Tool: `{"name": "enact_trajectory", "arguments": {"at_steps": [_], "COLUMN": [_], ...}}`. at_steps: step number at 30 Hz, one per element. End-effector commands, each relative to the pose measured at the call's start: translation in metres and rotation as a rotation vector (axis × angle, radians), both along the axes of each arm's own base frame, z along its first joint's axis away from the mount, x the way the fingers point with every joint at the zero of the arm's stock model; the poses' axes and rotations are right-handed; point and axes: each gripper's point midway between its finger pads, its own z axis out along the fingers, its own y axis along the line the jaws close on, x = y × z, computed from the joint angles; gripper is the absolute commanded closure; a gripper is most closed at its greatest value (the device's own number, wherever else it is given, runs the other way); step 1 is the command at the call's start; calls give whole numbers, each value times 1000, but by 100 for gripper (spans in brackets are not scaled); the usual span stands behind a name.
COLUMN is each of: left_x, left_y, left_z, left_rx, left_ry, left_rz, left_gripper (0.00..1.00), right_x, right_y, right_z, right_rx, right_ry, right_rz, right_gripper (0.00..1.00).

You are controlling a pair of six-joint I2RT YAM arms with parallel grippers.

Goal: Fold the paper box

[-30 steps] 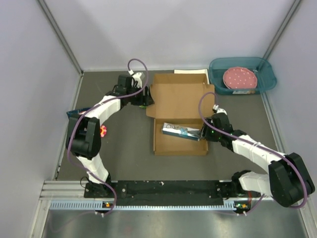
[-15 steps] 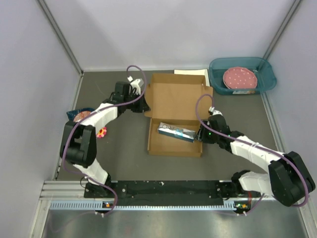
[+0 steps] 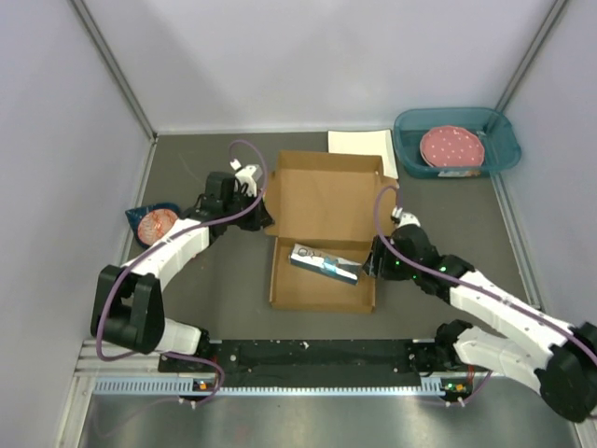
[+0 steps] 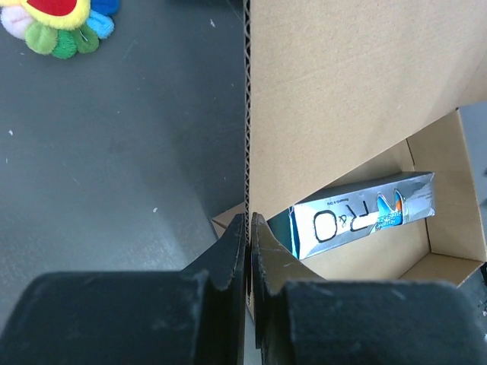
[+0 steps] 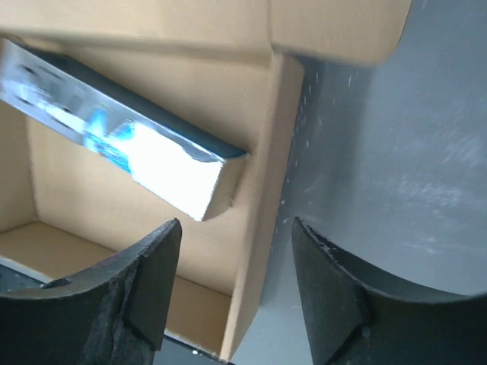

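**Top view.** The paper box (image 3: 322, 233) lies mid-counter (image 3: 224, 308), with its lid panel open toward the far side and its tray toward us. A silver packet (image 3: 324, 264) lies slantwise in the tray. The left arm reaches the lid's left edge and the right arm sits at the tray's right wall. A teal bin (image 3: 499, 161) and a white sheet (image 3: 362, 149) stand side by side at the far right.

**Left wrist view.** The left jaws are fully closed on the lid panel (image 4: 246, 114), seen edge-on, and only the tips bite. A plush flower (image 4: 57, 23) lies off to one side on the counter.
- Risk: with so little board in the pinch, the lid could slip out once it is swung over. A twisting pull could also crease the corrugation away from the fold line.

**Right wrist view.** The right jaws stand partly open astride the tray's right wall (image 5: 259, 251). One finger (image 5: 129, 296) is inside and the other is outside over the counter. There is a gap on both sides, so nothing is held.
- Risk: the tray is not pinned, so we judge that a pull on the lid could drag or tip the whole box instead of folding it.
- Risk: the packet's end sits just beside that wall. The inner finger could nudge it, and a packet riding up could keep the lid from seating.
- Risk: closing off-centre could bow the wall outward.
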Motion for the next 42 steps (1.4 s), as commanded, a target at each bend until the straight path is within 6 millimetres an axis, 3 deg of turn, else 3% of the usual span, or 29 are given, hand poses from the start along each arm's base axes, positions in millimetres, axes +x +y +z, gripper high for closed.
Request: {"name": "enact_trajectory", "arguments": {"at_steps": [1,2,5,15,20,30,34,38,42], "left_x": [1,1,2,-2,-6,-7,-7,-8,-5], "left_y": [1,1,-1,-9,-12,-12,-11,-11,-9], "left_z": [24,25,28,21,18,17,16,16,20], "left_rx": [-8,-8,-19,16,28,57,59,57,62], "left_ry": [-92,-95,-100,-119,-116,-130,-130,-125,-142], "left_rz": [12,15,13,-5,-15,-15,-12,-9,10], "left_gripper": [95,95,96,96,96,96,96,96,95], "right_x": [30,44,66,115,131,157,163,163,159], "right_y": [-22,-32,-49,-43,-57,-59,-57,-51,-48], "right_z": [90,111,127,141,132,112,110,110,108], "right_rx": [-55,-65,-42,-81,-168,-229,-225,-204,-185], "right_ry": [-238,-286,-283,-342,-346,-312,-319,-320,-325], "right_rz": [-58,-89,-141,-124,-191,-173,-160,-138,-117], "right_gripper": [37,36,36,35,35,38,46,68,80]}}
